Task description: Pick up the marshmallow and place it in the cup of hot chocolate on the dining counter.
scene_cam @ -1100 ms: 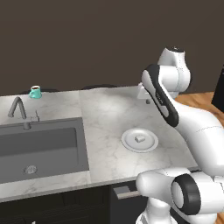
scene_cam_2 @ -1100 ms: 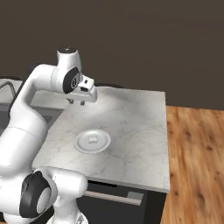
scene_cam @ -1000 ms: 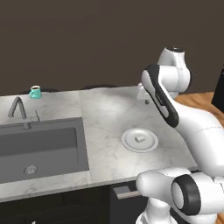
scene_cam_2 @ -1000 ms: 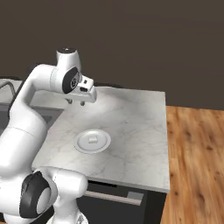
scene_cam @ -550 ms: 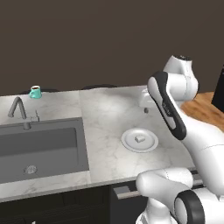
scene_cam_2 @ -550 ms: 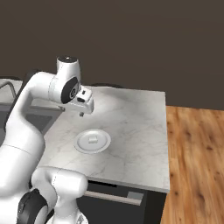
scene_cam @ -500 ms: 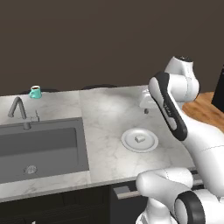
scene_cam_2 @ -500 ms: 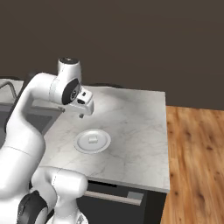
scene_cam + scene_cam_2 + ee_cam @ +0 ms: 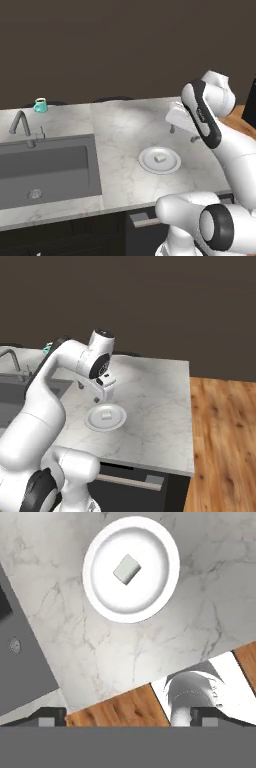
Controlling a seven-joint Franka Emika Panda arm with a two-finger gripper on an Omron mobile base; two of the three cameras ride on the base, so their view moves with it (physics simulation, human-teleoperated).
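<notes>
The marshmallow (image 9: 159,158) (image 9: 106,416) (image 9: 127,568) is a small white cube lying in the middle of a round white plate (image 9: 145,161) (image 9: 92,421) (image 9: 95,587) on the dining counter (image 9: 120,130). My gripper (image 9: 182,134) (image 9: 88,392) (image 9: 129,714) hangs open above the counter, just behind the plate and apart from the cube, with nothing between its fingers. The cup of hot chocolate (image 9: 40,105), a small teal mug, stands at the counter's far left back edge, beyond the sink; a sliver of that mug (image 9: 47,348) peeks out behind my arm.
An inset grey sink (image 9: 45,167) with a faucet (image 9: 20,125) takes up the counter's left part. The counter ends at the right over wooden floor (image 9: 220,446). Bare marble lies between plate and mug.
The arm has swung forward and down from the counter's back edge. The gripper now hangs lower and closer to the plate. Plate, marshmallow and mug have stayed put.
</notes>
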